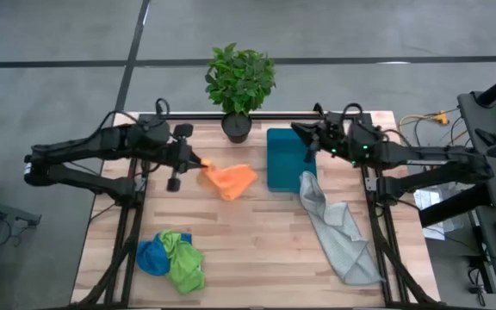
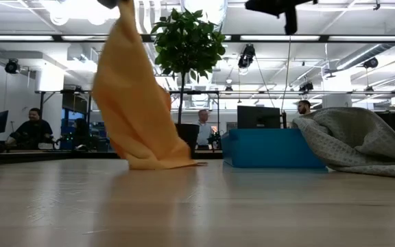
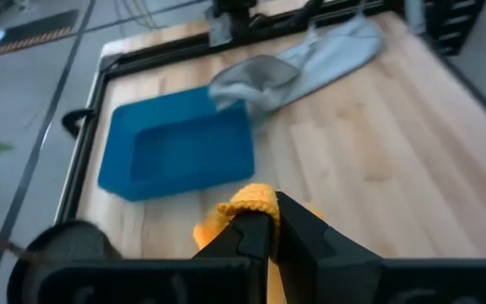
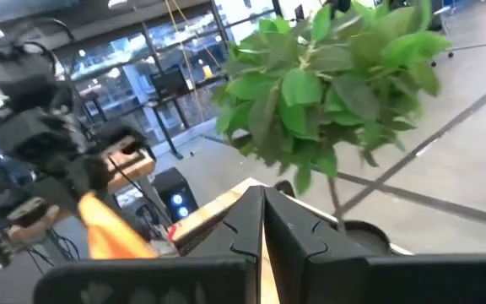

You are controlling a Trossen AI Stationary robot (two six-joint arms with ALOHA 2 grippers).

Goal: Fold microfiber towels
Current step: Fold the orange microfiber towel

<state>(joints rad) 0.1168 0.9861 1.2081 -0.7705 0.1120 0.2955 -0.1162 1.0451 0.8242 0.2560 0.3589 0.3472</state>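
The orange towel hangs from my left gripper, which is shut on it above the table's middle left; the towel's lower end rests on the table. My right gripper is shut and empty, above the teal bin's far end. The pale grey towel lies crumpled at the right, one end draped on the bin's edge. The blue and lime green towels lie bunched together at the near left. My left gripper pinches a bunched corner of the orange towel between its two fingers. The fingers reach in slanting down from the table's left. The towel hangs below them, slack, with its lower end on the table.
A potted plant stands at the table's far edge, between the arms. The teal bin sits right of centre. Bare wood lies in the middle and near part of the table. People sit in the room beyond.
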